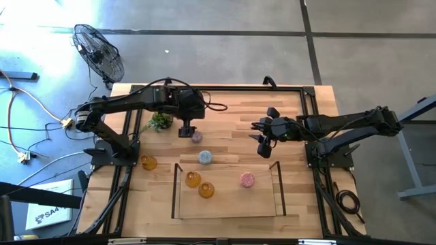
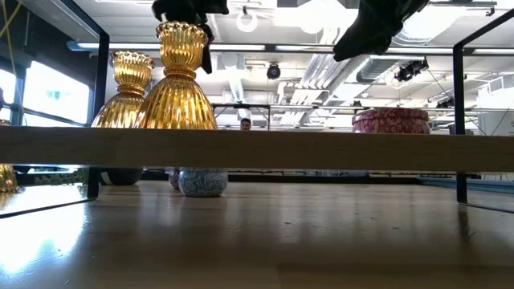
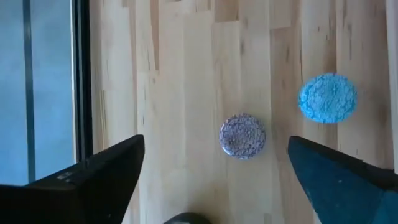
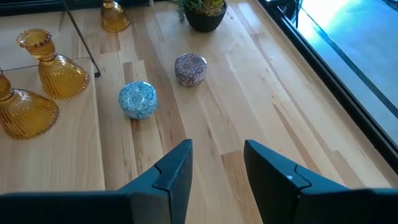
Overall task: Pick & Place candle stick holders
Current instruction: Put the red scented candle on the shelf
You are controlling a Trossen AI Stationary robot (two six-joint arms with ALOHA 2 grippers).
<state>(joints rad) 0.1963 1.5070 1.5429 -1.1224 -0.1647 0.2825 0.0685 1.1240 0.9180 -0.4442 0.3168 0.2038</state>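
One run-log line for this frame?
left gripper: open above purple holder | right gripper: empty, hovering | tray: two amber holders, pink holder | table: blue holder

Grey concrete floor [image 1: 225,17] with a standing fan [image 1: 99,53], cables, white ducted ceiling [image 2: 297,72] with lights.

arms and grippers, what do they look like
Both arms are dark, jointed and slim. The left arm trails black cables. The left gripper and right gripper each have two flat, black, wedge-shaped fingers. No markings show.
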